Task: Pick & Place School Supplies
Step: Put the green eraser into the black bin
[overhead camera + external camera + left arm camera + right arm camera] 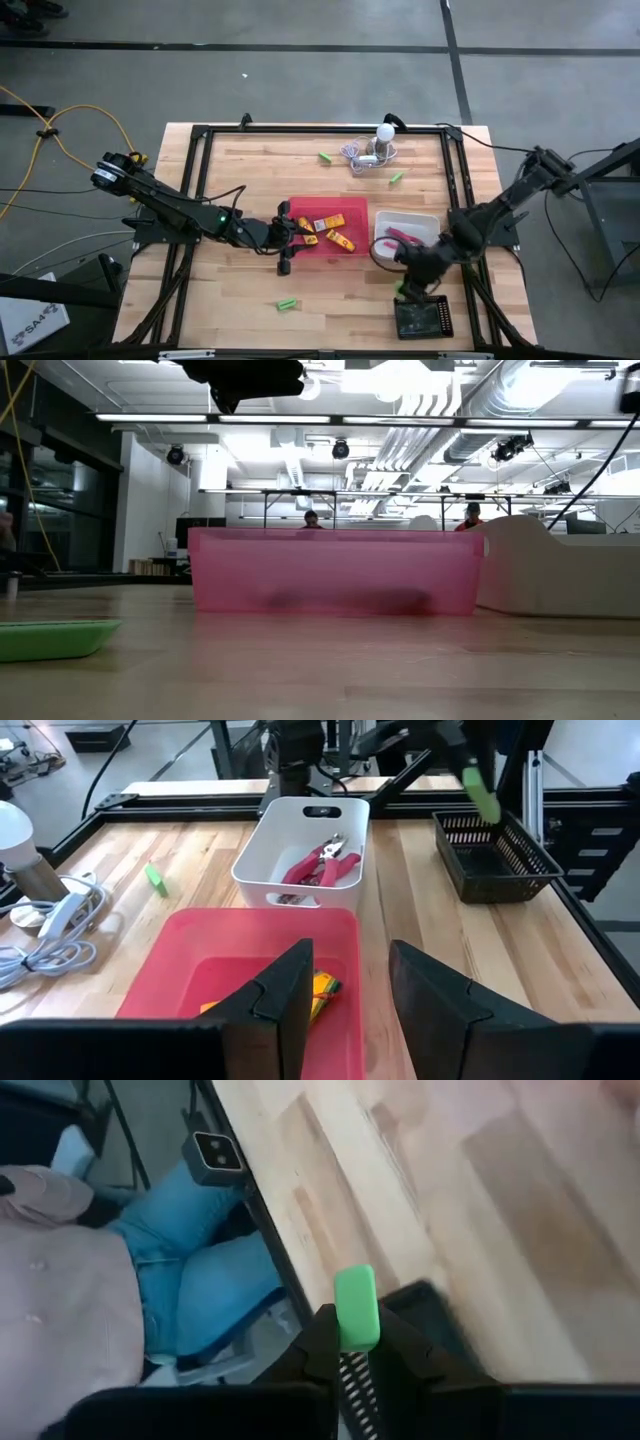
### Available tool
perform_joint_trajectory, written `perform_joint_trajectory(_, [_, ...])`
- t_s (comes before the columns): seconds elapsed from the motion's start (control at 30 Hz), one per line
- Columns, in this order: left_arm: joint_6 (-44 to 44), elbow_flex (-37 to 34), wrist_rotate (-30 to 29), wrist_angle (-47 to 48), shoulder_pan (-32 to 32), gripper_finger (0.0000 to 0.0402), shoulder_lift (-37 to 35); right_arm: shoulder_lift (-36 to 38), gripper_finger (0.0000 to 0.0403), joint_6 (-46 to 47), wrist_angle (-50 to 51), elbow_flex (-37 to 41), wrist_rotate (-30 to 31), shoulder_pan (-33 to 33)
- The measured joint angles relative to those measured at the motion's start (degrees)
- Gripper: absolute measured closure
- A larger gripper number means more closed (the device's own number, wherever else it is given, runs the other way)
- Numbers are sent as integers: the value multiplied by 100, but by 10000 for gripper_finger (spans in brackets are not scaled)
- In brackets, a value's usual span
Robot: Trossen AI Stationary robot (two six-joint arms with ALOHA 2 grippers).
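My right gripper (406,290) hangs over the black mesh tray (424,320) near the table's near right corner, shut on a bright-green stick (355,1305). The left wrist view also shows that stick (482,790) above the black tray (497,868). My left gripper (350,990) is open over the left end of the pink tray (300,208) and touches nothing. Yellow-orange blocks (330,230) lie in the pink tray. Pink-handled scissors (325,860) lie in the white tray (262,850). Three more green sticks rest flat on the wood: (287,303), (325,157), (397,177). My right gripper pinches the green stick between its two fingers (322,1342), which lie across the stick's lower part (357,1342). The stick's free end (354,1280) sticks out past the fingertips. It is lifted clear, above the black tray's edge (425,1302).
A white bulb with a grey cord (372,150) lies near the far edge. A black frame rail (320,128) runs around the table. A seated person's legs (190,1250) show beyond the near edge. Bare wood lies between the pink tray and the near edge.
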State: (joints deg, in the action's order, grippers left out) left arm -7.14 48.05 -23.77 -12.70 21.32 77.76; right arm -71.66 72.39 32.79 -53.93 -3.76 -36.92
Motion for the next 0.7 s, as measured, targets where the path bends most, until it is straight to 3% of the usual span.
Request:
perform_joint_trajectory(0.27, [-6,0,-2,2,-2,272,0,-190,376,1393,-7,97,795,-1001])
perform_joint_trajectory(0.7, [-15,0,-4,0,-4,272,0,-1164,376,2685,-417,168,762,-1688])
